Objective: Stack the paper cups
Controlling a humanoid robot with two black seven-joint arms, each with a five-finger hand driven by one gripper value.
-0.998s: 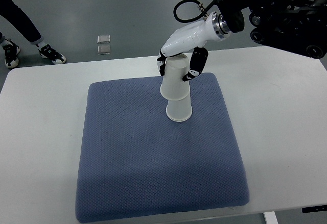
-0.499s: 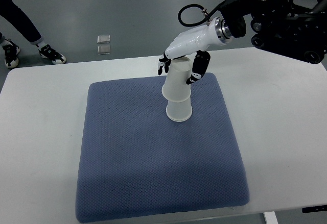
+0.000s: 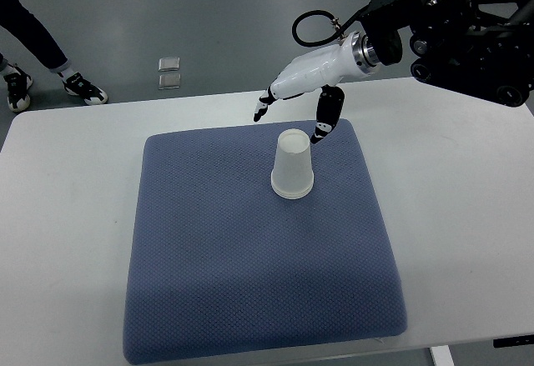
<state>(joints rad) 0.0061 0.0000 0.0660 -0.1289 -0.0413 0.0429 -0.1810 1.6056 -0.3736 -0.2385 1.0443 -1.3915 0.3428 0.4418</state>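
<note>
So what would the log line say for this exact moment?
right hand: open, above and behind the cups | stacked paper cups: upside down on blue mat | left arm: out of view

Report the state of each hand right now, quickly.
Right hand: open, fingers spread, holding nothing, above the stacked paper cups on the blue pad.
Left hand: not in view.

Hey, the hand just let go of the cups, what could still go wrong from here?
1. The right hand hovers open just above the stacked cups; its thumb hangs close to the top edge, so a careless pull-away might clip the stack and tip it.
2. The stack stands on the soft blue pad, not the hard table, so its footing may be less steady.
</note>
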